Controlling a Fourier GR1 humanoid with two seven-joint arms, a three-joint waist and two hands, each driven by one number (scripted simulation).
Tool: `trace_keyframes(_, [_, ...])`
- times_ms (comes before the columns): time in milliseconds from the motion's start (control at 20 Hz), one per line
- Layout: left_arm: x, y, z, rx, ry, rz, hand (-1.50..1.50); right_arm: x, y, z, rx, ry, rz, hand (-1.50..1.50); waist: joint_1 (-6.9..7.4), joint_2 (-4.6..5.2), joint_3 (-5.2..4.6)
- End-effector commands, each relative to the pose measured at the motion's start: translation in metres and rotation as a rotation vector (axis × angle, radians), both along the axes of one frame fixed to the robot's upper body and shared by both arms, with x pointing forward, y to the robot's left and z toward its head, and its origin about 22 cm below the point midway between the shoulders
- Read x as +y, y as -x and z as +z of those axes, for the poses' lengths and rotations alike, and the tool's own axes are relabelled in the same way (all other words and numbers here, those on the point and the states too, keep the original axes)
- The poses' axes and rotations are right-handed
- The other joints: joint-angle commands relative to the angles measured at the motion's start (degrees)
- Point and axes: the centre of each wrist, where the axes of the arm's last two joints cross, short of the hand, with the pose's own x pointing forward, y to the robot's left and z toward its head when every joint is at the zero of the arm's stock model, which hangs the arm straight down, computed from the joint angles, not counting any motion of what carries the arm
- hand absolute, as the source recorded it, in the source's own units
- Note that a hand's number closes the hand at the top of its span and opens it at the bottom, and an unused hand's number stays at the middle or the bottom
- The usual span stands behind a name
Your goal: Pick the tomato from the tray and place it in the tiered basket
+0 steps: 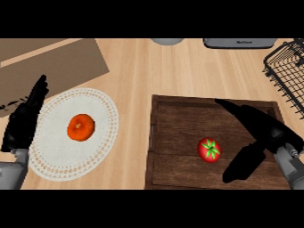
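Note:
A red tomato (209, 149) with a green stem lies on the dark wooden tray (180, 133), a little left of its middle. My right hand (266, 129) hovers over the tray just right of the tomato, open, fingers stretched toward the tray's far edge and thumb hanging down near the tomato. It does not touch the fruit. The black wire tiered basket (296, 75) stands at the far right, partly cut off. My left hand (24, 120) rests open at the left edge, fingers pointing up.
A white lace doily (55, 133) left of the tray carries an orange round fruit (81, 127). A cardboard box (42, 67) sits at the back left. A grey appliance (240, 42) and a grey round object (167, 41) line the back edge.

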Motion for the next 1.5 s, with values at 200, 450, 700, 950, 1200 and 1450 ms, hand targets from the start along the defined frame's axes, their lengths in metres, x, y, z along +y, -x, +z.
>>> trace_keyframes(200, [0.017, -0.007, 0.024, 0.008, 0.001, 0.002, 0.0, 0.005, 0.011, -0.013, -0.001, 0.183, 0.014, -1.5, -0.01, 0.07, 0.01])
trace_keyframes(450, [0.001, -0.004, -0.002, 0.005, 0.006, 0.001, 0.0, 0.011, 0.024, -0.019, -0.041, 0.167, 0.012, -1.5, -0.19, 0.05, 0.01])
trace_keyframes(700, [-0.02, 0.013, -0.012, 0.009, -0.005, -0.012, 0.0, 0.009, 0.025, -0.019, -0.005, 0.181, 0.01, -1.5, -0.05, 0.01, 0.01])
trace_keyframes(950, [-0.01, -0.002, -0.007, 0.009, 0.018, 0.004, 0.0, 0.029, 0.014, -0.037, 0.01, 0.176, -0.018, -1.5, -0.04, 0.1, 0.0])
trace_keyframes(1200, [-0.008, 0.009, 0.004, 0.008, 0.005, -0.004, 0.0, 0.034, 0.02, -0.041, 0.015, 0.182, -0.03, -1.5, 0.05, 0.01, 0.01])
trace_keyframes(1450, [0.007, 0.007, 0.001, 0.008, 0.005, -0.005, 0.0, 0.036, 0.009, -0.051, 0.041, 0.167, -0.013, -1.5, 0.13, 0.04, 0.01])
